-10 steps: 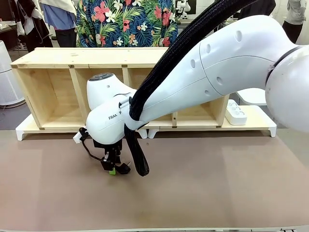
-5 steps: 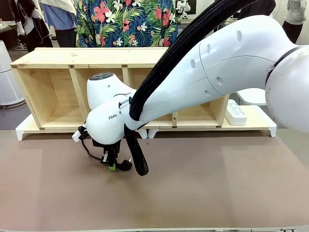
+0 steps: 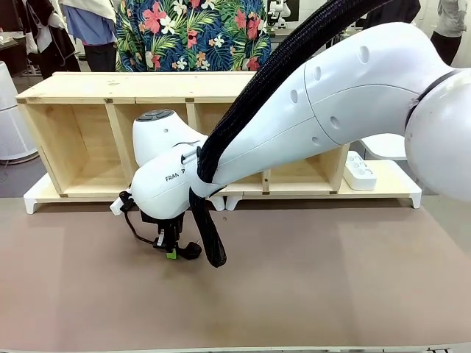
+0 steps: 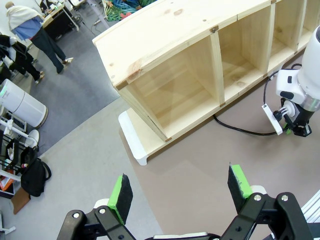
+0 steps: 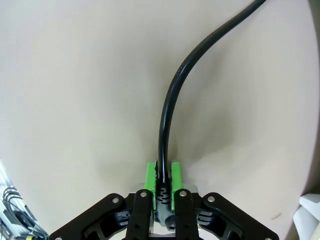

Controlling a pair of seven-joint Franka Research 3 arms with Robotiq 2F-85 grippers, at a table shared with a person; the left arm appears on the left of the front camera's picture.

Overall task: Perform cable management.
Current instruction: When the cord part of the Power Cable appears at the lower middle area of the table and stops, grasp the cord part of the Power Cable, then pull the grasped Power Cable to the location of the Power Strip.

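Your right gripper [image 5: 163,173] is clamped on the cable [image 5: 167,115] just behind its plug [image 3: 190,251], low over the brown table [image 3: 316,279]; the cable curves off to the foot of the wooden shelf [image 3: 81,92]; your left gripper [image 4: 180,189] hangs spread wide near the table's edge; a white power strip [image 3: 360,173] sits by the shelf's right end; a person in a floral shirt [image 3: 195,33] stands beyond.

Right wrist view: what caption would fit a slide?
Green-padded right gripper pinching the black cable by its ribbed collar over the table.
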